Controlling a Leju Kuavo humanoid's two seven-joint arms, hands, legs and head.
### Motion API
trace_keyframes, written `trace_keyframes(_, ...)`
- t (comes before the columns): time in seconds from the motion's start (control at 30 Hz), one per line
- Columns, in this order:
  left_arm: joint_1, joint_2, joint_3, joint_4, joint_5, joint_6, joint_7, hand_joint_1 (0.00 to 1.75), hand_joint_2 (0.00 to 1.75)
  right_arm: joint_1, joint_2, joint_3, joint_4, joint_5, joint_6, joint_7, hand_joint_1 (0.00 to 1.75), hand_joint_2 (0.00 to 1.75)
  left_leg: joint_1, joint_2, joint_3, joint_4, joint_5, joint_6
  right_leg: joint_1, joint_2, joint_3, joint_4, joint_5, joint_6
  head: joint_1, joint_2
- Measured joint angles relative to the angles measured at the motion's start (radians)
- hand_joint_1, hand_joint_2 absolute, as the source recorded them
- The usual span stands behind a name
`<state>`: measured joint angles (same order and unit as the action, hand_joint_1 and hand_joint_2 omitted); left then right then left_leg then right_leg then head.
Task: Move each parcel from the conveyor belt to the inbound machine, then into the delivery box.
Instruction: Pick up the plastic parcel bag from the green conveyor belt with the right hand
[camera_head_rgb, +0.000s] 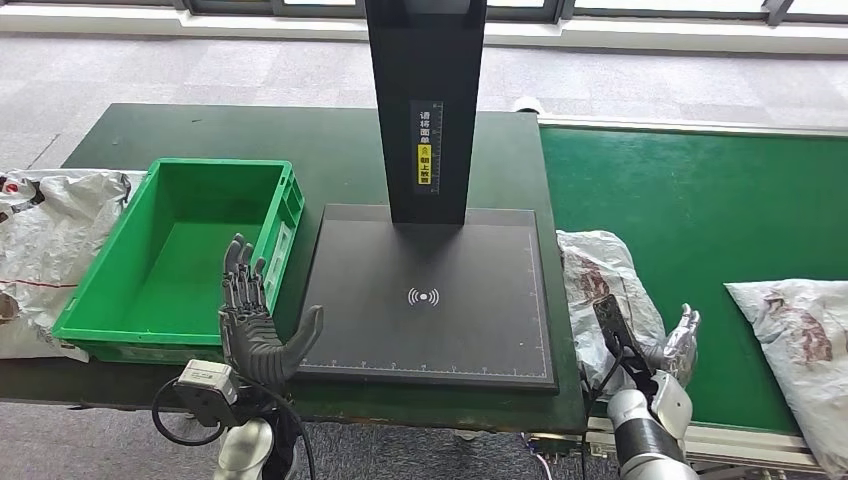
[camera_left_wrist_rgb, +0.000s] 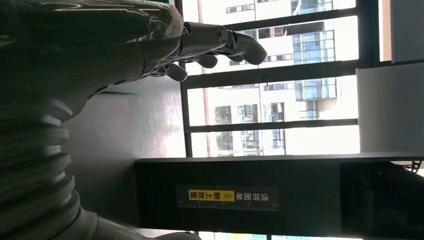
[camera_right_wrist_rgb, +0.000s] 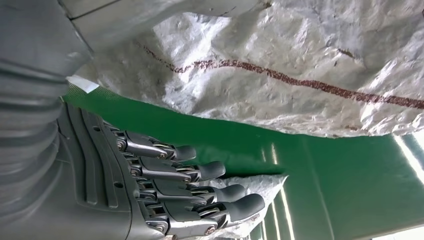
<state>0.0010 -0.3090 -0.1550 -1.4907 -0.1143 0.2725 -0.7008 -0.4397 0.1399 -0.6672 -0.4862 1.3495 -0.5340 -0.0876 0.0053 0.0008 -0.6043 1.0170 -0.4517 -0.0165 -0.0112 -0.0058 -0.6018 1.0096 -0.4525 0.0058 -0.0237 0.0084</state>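
A white crumpled parcel (camera_head_rgb: 596, 285) lies on the green conveyor belt (camera_head_rgb: 700, 200), at its edge beside the black inbound machine (camera_head_rgb: 430, 300). My right hand (camera_head_rgb: 660, 350) is at the parcel's near right side, its dark thumb against the bag and its fingers spread over the belt. In the right wrist view the hand (camera_right_wrist_rgb: 165, 185) holds nothing, its fingers stretched out above the belt (camera_right_wrist_rgb: 325, 165) close beside the parcel (camera_right_wrist_rgb: 300, 60). My left hand (camera_head_rgb: 255, 325) stands open and upright between the green delivery box (camera_head_rgb: 120, 300) and the machine, empty; the left wrist view shows it (camera_left_wrist_rgb: 100, 50) too.
A second white parcel (camera_head_rgb: 800, 335) lies further right on the belt. White bags (camera_head_rgb: 50, 240) lie on the table to the left of the delivery box. The machine's black scanner column (camera_head_rgb: 428, 110) rises behind its plate.
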Motion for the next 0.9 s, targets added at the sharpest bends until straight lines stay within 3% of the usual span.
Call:
trace_keyframes(0.17,0.000,0.000,0.000,0.000,-0.001,0.005,0.000,0.00,1.75,-0.011,-0.005,0.008,0.027,0.019,0.048,0.038,0.00,1.75,0.000,0.000,0.000,0.000,0.000,0.000,0.000,0.000,0.000,0.000,0.000,0.000,0.000,0.000)
trace_keyframes(0.3,-0.001,0.000,0.000,0.000,-0.001,0.003,0.000,0.00,1.75,-0.014,-0.011,0.032,0.055,0.059,0.139,0.105,1.75,1.75,0.000,0.000,0.000,0.000,0.000,0.000,0.000,0.000,0.000,0.000,0.000,0.000,0.000,0.000)
trace_keyframes(0.9,0.000,0.000,0.001,0.000,-0.001,0.007,0.000,0.00,1.75,-0.020,-0.014,0.075,0.075,0.061,0.112,0.097,1.75,1.75,0.000,0.000,0.001,0.000,0.000,0.000,0.000,0.000,0.000,0.000,0.000,0.000,0.000,0.000)
